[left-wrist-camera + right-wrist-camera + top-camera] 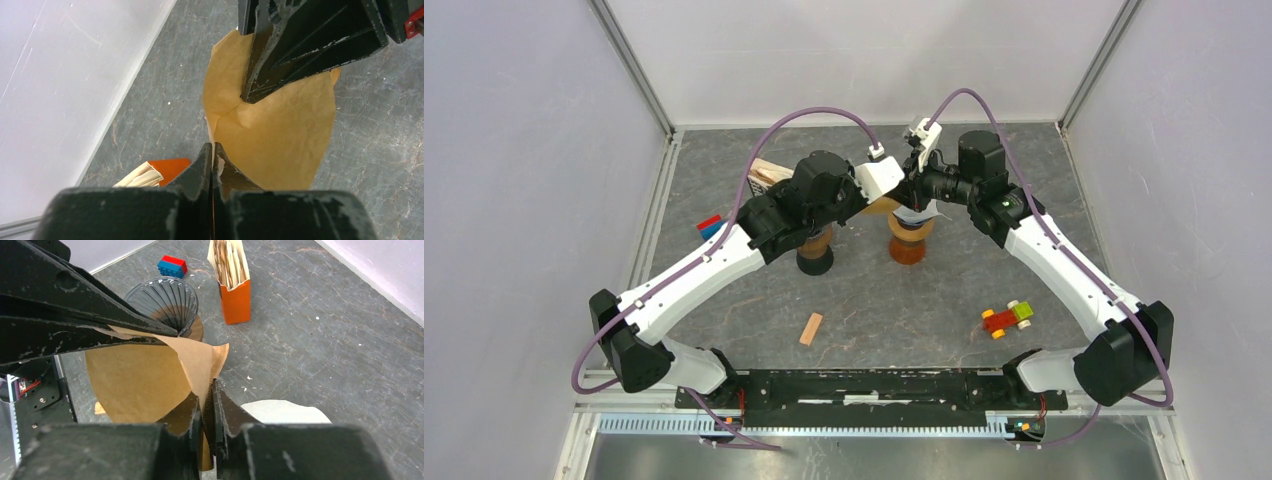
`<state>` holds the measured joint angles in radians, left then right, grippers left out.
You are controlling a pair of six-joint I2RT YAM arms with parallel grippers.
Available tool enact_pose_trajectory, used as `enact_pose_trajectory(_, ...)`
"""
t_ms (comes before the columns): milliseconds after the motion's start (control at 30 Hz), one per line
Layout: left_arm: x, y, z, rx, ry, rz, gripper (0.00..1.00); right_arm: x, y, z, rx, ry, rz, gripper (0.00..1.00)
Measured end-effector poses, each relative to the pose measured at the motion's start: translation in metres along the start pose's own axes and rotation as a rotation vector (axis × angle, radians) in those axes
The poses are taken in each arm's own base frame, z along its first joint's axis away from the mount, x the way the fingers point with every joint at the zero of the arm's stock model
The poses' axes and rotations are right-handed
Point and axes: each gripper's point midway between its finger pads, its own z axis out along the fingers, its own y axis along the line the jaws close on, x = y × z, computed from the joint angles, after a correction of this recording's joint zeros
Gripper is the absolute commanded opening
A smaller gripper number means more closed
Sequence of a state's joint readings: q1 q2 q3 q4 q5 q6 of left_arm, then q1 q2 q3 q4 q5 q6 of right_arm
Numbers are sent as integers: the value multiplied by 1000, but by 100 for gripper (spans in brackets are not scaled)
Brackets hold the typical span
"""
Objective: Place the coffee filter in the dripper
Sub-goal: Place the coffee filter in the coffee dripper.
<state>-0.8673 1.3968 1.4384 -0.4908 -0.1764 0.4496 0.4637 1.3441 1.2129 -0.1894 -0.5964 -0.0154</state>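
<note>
A brown paper coffee filter point(275, 135) hangs in the air between my two grippers, above the table. My left gripper point(212, 148) is shut on one edge of it. My right gripper point(208, 390) is shut on the opposite edge, and its fingers point(300, 50) show in the left wrist view. The filter point(135, 380) is partly spread open. The glass ribbed dripper point(167, 300) stands on a wooden stand beyond the filter; in the top view the dripper point(815, 250) is below my left arm. In the top view the grippers meet near the filter point(885, 206).
An orange box of spare filters point(235, 300) stands at the back, and a blue and red brick point(710, 225) lies to its left. A brown stand with a white top point(911, 240) is under my right gripper. A wooden block point(811, 328) and a toy car point(1007, 318) lie nearer the front.
</note>
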Motion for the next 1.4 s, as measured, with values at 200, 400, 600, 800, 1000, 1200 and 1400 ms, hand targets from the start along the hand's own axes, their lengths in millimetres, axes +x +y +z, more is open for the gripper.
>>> enact_pose_trajectory(200, 0, -1, 0, 2, 1, 0, 2, 0, 2, 0, -9, -2, -1, 0)
enact_pose_trajectory(400, 0, 3, 0, -19, 3, -1, 2, 3, 2, 0, -10, -3, -1, 39)
enact_pose_trajectory(600, -1, 12, 0, -65, 0, -6, 2, 2, 3, -2, -9, -6, -20, 77)
enact_pose_trajectory(800, 5, 13, 0, -60, 12, -9, 2, -4, 8, -13, -13, -5, -80, 86)
enact_pose_trajectory(1000, 20, 31, -16, -42, 18, -94, 2, -41, 14, -30, -8, -54, -196, 86)
enact_pose_trajectory(1200, 32, 49, -40, 5, -3, -257, 2, -61, 29, -46, -44, -103, -283, 83)
enact_pose_trajectory(1400, 70, 64, -52, 29, 70, -457, 2, -55, 44, -45, -127, -89, -325, 81)
